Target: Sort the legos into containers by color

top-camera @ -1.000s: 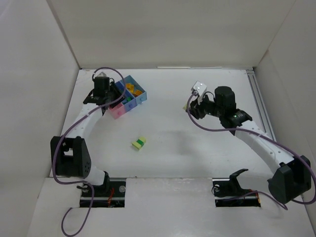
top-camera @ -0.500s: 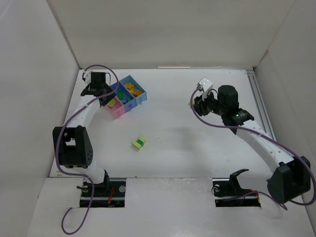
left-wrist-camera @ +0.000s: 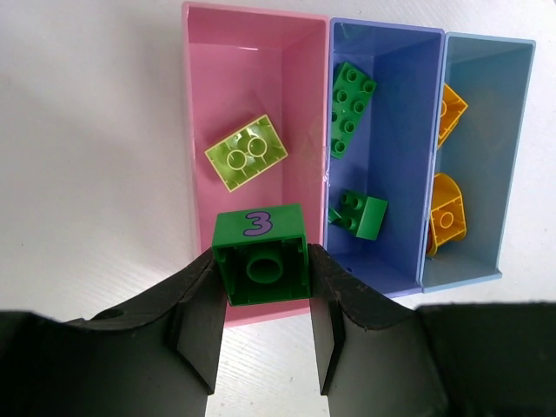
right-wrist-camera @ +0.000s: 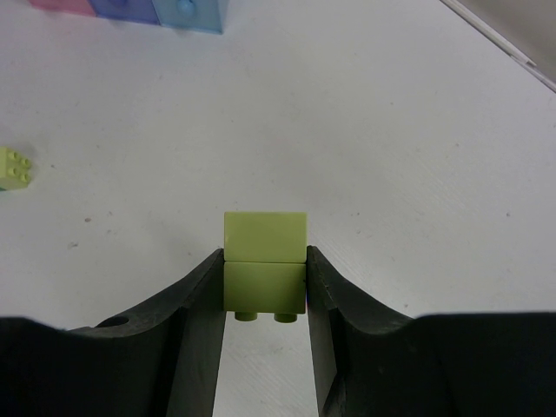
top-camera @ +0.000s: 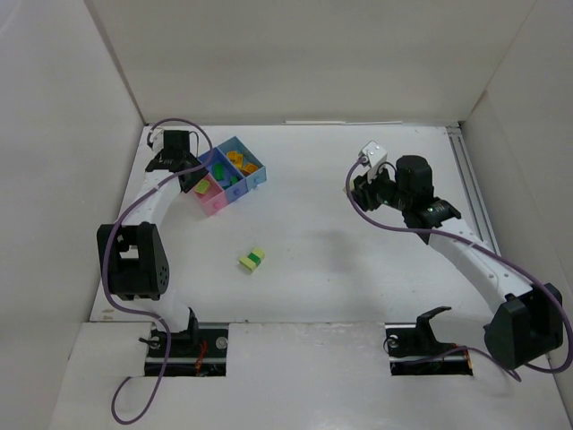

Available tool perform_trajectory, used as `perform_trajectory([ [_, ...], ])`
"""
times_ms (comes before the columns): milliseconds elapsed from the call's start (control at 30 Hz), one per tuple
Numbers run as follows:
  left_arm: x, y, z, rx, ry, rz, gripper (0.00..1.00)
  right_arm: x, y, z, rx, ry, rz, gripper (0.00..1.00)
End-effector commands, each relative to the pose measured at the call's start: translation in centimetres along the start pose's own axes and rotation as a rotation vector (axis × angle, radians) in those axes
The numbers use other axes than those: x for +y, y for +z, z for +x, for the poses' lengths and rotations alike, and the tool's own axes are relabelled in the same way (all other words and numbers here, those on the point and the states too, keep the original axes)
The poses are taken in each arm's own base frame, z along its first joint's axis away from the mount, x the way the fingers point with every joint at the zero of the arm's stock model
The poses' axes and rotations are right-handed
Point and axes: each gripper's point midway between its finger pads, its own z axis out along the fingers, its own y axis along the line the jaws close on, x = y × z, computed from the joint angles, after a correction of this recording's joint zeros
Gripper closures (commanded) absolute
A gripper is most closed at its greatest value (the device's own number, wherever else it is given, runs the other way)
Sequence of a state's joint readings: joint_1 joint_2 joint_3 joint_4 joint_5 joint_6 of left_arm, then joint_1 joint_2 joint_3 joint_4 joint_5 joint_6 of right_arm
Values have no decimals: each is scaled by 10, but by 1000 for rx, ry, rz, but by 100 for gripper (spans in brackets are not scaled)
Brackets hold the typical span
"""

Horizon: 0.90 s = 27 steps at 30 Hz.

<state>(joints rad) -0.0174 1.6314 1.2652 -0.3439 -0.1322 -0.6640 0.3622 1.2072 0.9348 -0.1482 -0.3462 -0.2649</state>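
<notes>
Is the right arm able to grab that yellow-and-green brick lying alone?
Probably not yet: the right hand holds a lime brick, though nothing blocks the way to the loose brick.

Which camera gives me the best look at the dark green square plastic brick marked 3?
Left wrist: the dark green square plastic brick fills the centre, clamped in the left end effector at the pink plastic bin's near end. Top external hides it under that end effector; right wrist does not show it.

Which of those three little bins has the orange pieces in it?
The light blue bin at the end of the row, farthest from the pink bin. The middle bin holds dark green bricks, the pink one a lime brick.
</notes>
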Motion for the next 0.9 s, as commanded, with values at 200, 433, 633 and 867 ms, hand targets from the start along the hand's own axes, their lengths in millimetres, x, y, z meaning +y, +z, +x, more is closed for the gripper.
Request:
perform_trajectory([
  [200, -11, -9, -16, -36, 2, 30, 77, -7, -1, -12, -53, -1, 24, 100],
  [433, -10, -6, -14, -29, 3, 24, 77, -7, -4, -15, -61, -13, 26, 100],
  [633, -26, -6, -12, -4, 34, 104, 77, -7, -4, -15, -61, -13, 26, 100],
  [867, -44, -2, -7, 11, 65, 133, 76, -7, -2, -12, -52, -10, 24, 100],
])
